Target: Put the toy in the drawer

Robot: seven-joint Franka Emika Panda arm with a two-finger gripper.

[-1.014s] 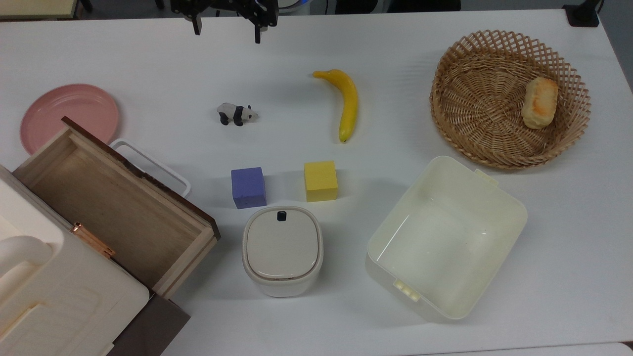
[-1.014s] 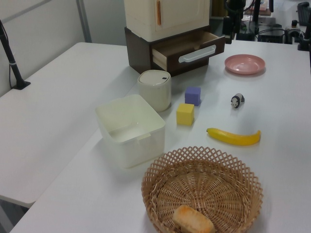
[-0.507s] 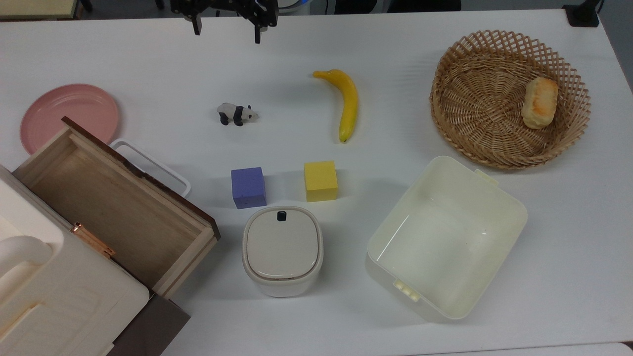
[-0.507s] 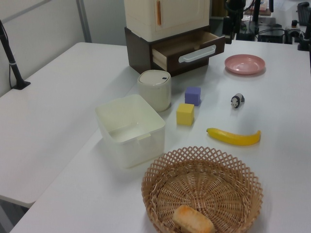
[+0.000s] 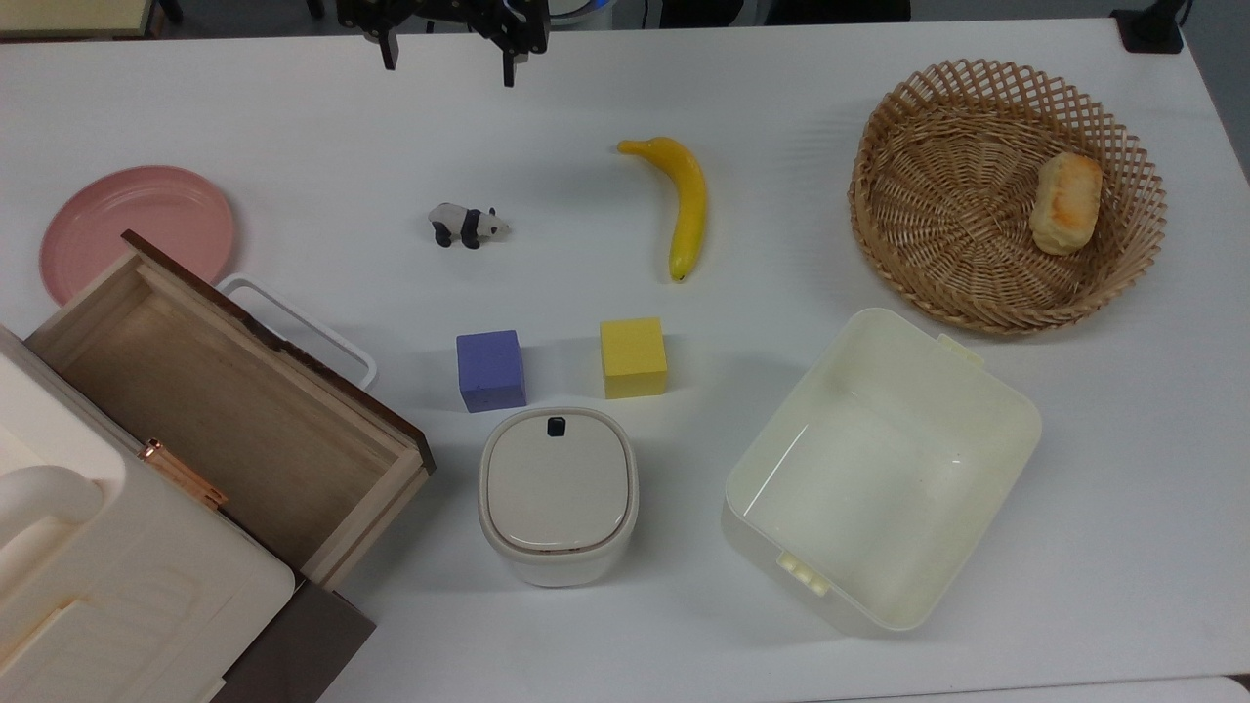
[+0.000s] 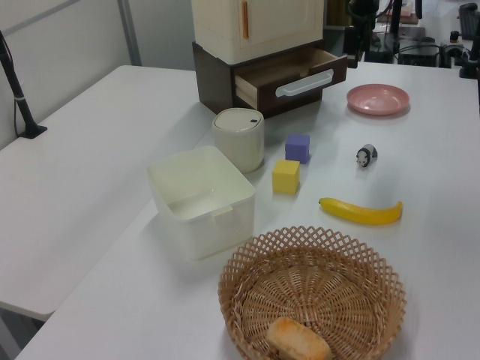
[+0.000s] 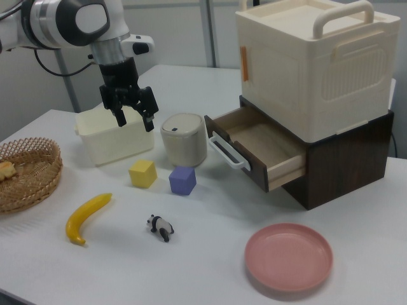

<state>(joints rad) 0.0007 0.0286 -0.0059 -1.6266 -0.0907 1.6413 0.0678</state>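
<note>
The toy (image 5: pixel 469 226) is a tiny black-and-white panda standing on the white table, between the pink plate and the banana; it also appears as toy (image 6: pixel 366 156) and toy (image 7: pixel 160 225). The drawer (image 5: pixel 215 410) is pulled out of a dark brown cabinet at the top view's lower left, its light wooden inside bare, with a white loop handle (image 5: pixel 303 327) on its dark front. It shows too as drawer (image 6: pixel 300 75) and drawer (image 7: pixel 254 143). My gripper (image 5: pixel 448 70) hangs open and empty well above the table's far edge, apart from the toy; gripper (image 7: pixel 135 124).
A yellow banana (image 5: pixel 687 203), a purple cube (image 5: pixel 490 369), a yellow cube (image 5: pixel 633 357) and a lidded cream pot (image 5: pixel 558 493) sit mid-table. A cream bin (image 5: pixel 1006 420), a wicker basket (image 5: pixel 937 195) holding bread (image 5: pixel 1066 203), and a pink plate (image 5: pixel 137 220) surround them.
</note>
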